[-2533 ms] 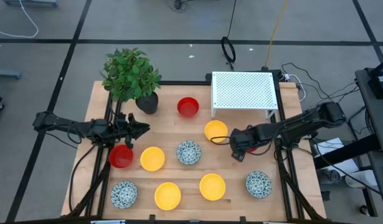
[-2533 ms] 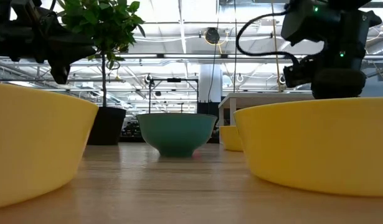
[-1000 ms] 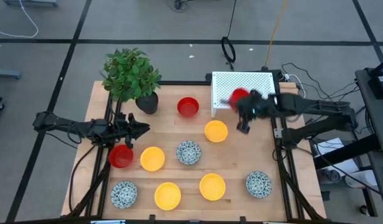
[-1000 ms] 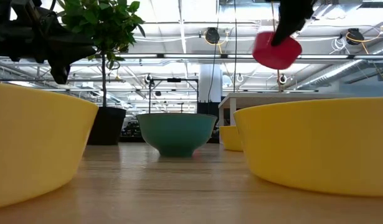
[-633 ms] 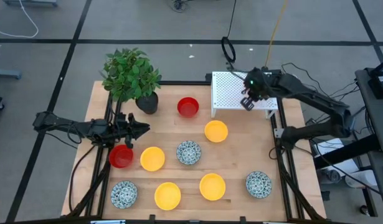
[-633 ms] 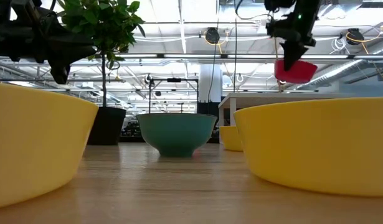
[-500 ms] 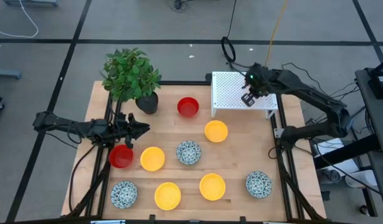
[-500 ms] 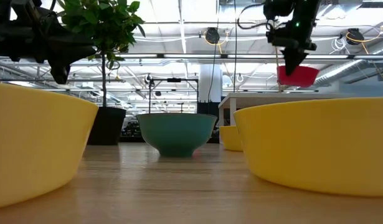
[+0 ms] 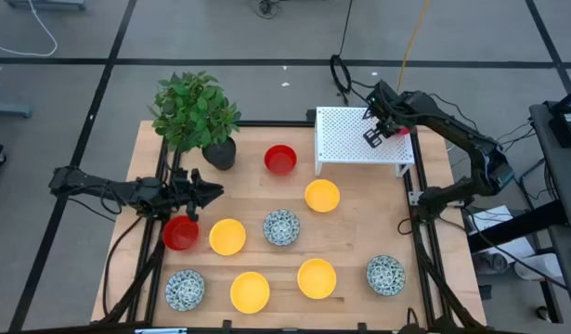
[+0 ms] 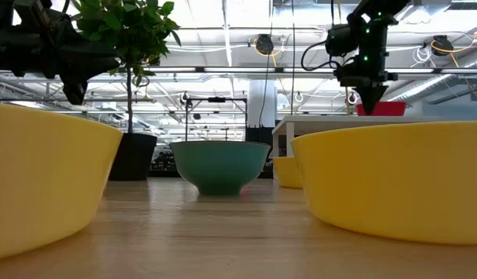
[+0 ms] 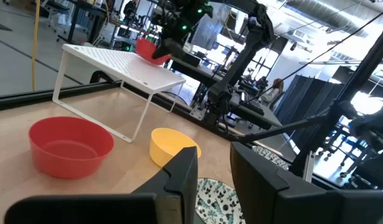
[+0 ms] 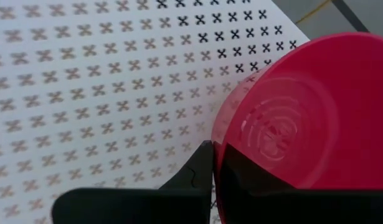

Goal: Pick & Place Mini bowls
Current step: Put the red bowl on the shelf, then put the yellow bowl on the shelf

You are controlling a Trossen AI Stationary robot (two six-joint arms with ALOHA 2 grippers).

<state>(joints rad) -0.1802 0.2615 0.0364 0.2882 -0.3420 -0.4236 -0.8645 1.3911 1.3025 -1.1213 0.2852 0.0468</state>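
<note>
High view shows the right gripper (image 9: 378,131) pinching a red bowl (image 9: 401,130) by its rim over the white rack (image 9: 359,139), upper right. It probably touches the rack; lower level, then release.

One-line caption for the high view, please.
Right gripper lowers a small round red bowl onto the white perforated rack; left gripper waits.

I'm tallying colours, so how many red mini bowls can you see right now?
3. One red bowl beside the plant pot, one under the left gripper, one pinched in the right gripper on the white rack.
</note>
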